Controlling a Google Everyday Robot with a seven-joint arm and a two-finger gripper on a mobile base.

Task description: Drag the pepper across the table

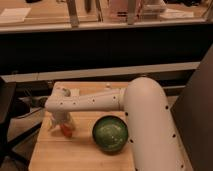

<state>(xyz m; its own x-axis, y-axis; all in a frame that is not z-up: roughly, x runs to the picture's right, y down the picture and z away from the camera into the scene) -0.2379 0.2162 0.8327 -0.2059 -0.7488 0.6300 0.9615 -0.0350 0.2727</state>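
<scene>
The pepper (65, 130), small and orange-red, lies on the light wooden table (75, 155) at its left side. My gripper (61, 125) hangs from the white arm right over the pepper, with its fingers down around or against it. The pepper is partly hidden by the gripper. The green bowl (110, 134) stands to the right of the gripper, a short gap away.
My white arm (145, 115) reaches across from the right and covers the table's right side. A dark counter with a shelf runs behind the table. A dark object (7, 107) stands past the table's left edge.
</scene>
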